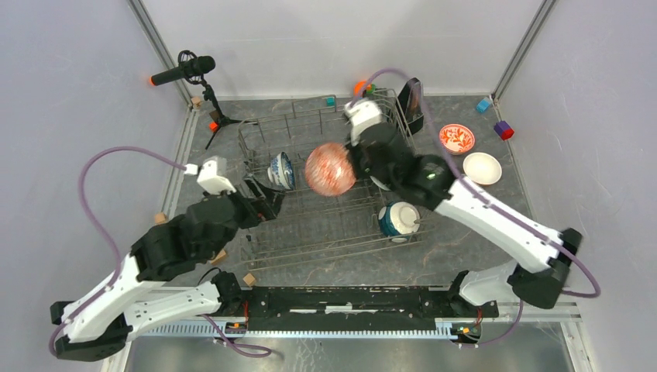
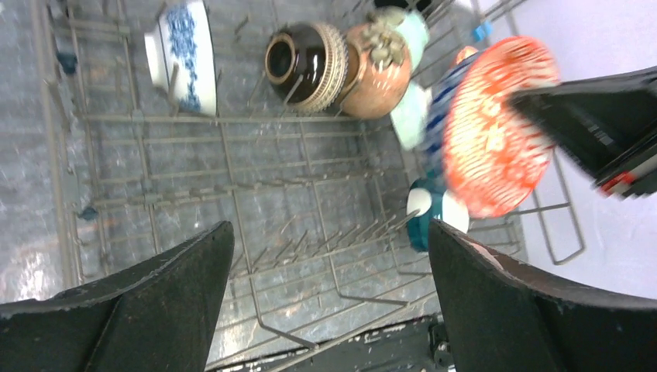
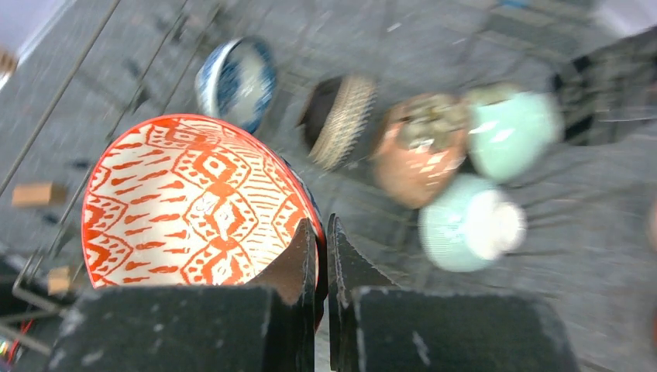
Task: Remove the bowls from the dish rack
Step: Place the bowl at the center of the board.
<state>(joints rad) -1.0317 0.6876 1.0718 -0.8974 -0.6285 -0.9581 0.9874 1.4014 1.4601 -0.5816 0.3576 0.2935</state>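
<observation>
Top external view: the red-lattice bowl [image 1: 330, 169] hangs on edge above the dish rack [image 1: 325, 226], its rim pinched in your right gripper [image 3: 322, 242]. Open bench [image 1: 445, 256] lies rightward, beyond the rack's right wall, near the white bowl [image 1: 482, 167]. Your left gripper [image 2: 329, 232] gapes wide, empty.

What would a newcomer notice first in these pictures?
The red-lattice bowl, pinched by the right tool, hangs over the dish rack's middle. The left tool stands wide open at the rack's left side. A red-floral bowl and a white bowl sit on the table, right of the rack.
</observation>
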